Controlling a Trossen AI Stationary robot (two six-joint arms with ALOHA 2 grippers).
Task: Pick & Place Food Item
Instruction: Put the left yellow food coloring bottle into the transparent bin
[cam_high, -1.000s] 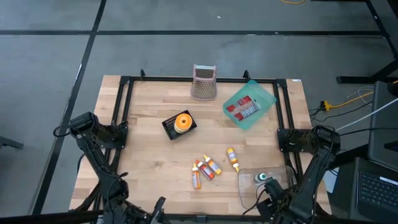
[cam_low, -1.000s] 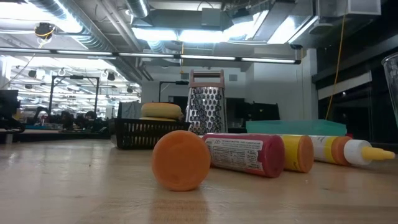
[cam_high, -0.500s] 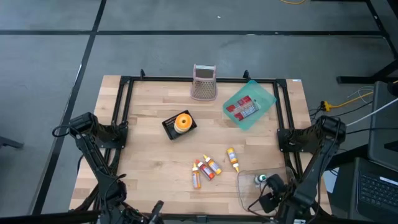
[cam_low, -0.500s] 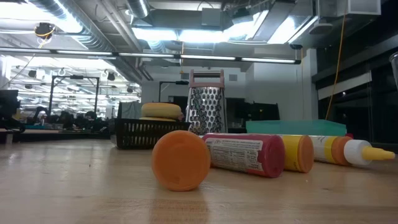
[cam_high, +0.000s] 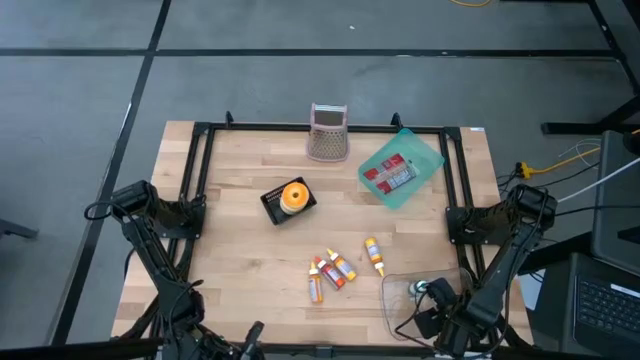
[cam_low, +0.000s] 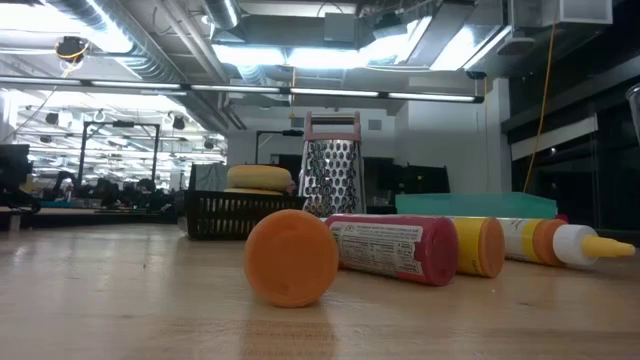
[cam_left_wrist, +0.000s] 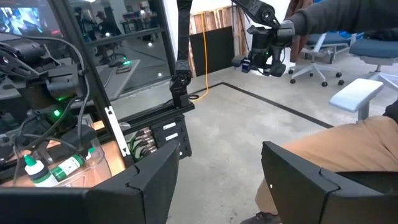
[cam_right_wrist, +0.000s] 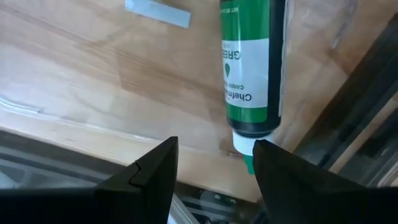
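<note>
A green bottle with a white label lies on its side in a clear container at the table's near right; it also shows in the high view as the green bottle and in the left wrist view as the green bottle. My right gripper hangs open over it, pointing down, with the bottle's white nozzle end close beside one finger. My left gripper waits open at the near edge, left of the middle, and points level toward the right arm, with nothing between its fingers.
Several small colouring bottles lie mid-table, close in the low view. A black basket with an orange-yellow round item, a metal grater and a teal tray of red packs stand farther back. A person sits beyond the right side.
My right gripper has sunk toward the green bottle in the clear container and shifted a little toward the far edge. Its fingers stay apart. The container has shifted slightly; nothing else on the table has moved.
</note>
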